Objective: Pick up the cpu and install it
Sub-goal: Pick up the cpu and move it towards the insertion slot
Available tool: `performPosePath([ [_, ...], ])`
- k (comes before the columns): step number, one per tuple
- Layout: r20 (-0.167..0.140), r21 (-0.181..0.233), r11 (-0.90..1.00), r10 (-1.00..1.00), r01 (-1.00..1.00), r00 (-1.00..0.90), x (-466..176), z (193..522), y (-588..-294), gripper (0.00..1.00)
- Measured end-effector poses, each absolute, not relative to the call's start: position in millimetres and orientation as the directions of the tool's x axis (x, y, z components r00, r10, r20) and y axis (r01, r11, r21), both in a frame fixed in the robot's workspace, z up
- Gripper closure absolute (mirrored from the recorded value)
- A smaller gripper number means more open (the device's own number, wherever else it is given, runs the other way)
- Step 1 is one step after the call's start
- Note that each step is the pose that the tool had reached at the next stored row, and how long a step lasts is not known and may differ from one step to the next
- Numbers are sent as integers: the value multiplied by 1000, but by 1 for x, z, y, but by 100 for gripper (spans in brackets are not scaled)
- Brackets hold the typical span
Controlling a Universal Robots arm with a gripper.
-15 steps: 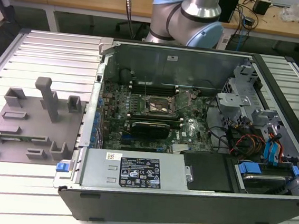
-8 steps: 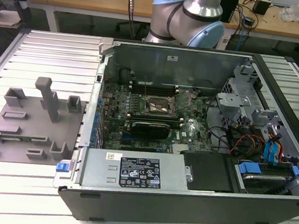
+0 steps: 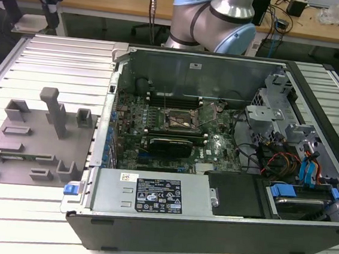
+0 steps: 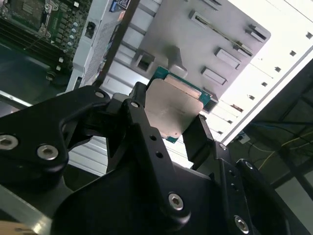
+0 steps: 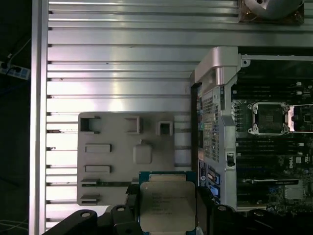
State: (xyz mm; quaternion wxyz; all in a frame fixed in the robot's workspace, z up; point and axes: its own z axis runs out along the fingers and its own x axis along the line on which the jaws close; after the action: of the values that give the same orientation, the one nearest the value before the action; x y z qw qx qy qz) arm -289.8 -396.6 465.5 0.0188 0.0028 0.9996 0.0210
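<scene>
My gripper (image 5: 168, 218) clasps the cpu (image 5: 167, 203) over the ribbed table (image 3: 57, 50). The grey fixture (image 3: 30, 143) sits at the exterior view's left, and desks (image 3: 109, 1) run along its top.

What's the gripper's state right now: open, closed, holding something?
The gripper is part open, holding the chip by two opposite edges.

My exterior camera stands off the arm, looking down aslant over the open black computer case (image 3: 165, 234) and flat grey plastic fixture plate (image 3: 32, 144). The first wrist view looks straight down from high up; the second peers slantwise, close past the black gripper (image 4: 168, 120) clamping the silver-topped square cpu (image 4: 171, 110). All three share plate and case.
</scene>
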Motion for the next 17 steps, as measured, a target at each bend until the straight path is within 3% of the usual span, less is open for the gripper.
performPosePath([
  [17,-38,42,999,6,5,-999,-207,465,-397,45],
])
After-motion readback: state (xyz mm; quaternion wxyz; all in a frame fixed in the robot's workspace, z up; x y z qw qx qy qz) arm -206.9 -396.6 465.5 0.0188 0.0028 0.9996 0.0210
